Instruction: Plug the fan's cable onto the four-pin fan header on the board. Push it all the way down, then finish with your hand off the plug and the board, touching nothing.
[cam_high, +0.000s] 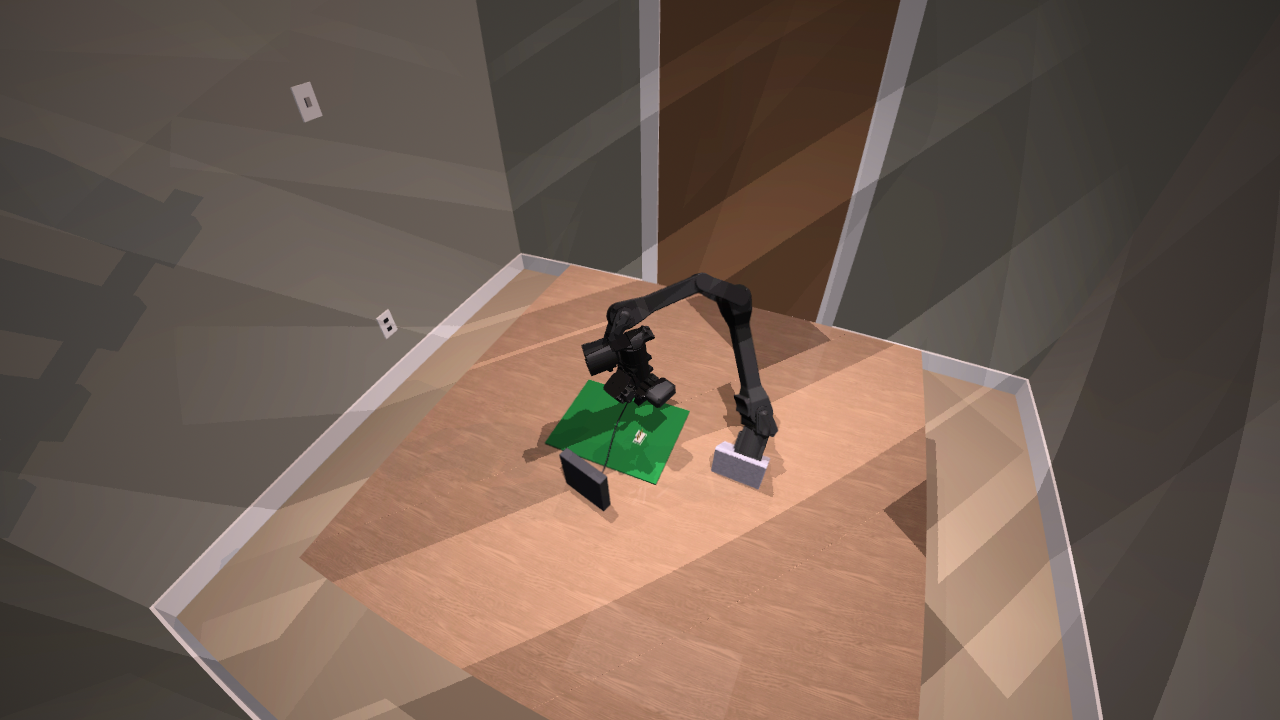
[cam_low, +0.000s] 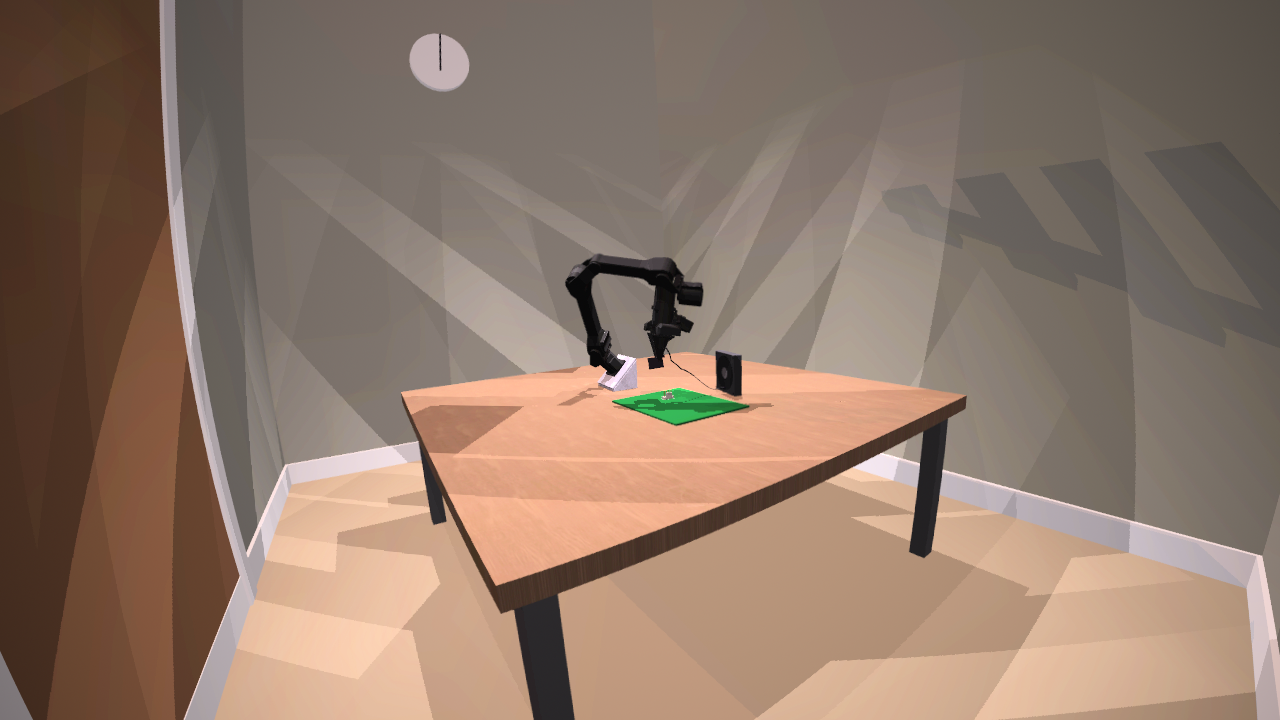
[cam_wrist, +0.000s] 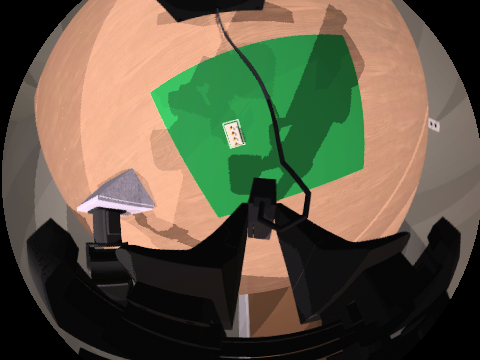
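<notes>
My gripper (cam_high: 629, 394) (cam_low: 659, 349) (cam_wrist: 260, 208) is shut on the fan plug (cam_low: 656, 363) (cam_wrist: 263, 190), a small black block. It holds the plug up in the air, clear of the green board (cam_high: 657, 449) (cam_low: 677, 417) (cam_wrist: 202, 157). The plug sticks out beyond the fingertips in the wrist view. The white four-pin fan header (cam_high: 640, 437) (cam_low: 668, 394) (cam_wrist: 233, 134) is uncovered, its pins showing in the wrist view. The black cable (cam_high: 613, 442) (cam_wrist: 272, 115) loops beside the right finger there and runs over the board to the fan. The plug's underside is hidden.
The black fan (cam_high: 584, 481) (cam_low: 729, 374) (cam_wrist: 195, 7) stands upright beside the board on the wooden table (cam_high: 716, 573) (cam_low: 554, 474). The arm's pale base block (cam_high: 740, 466) (cam_low: 619, 377) (cam_wrist: 122, 190) stands on the board's other side.
</notes>
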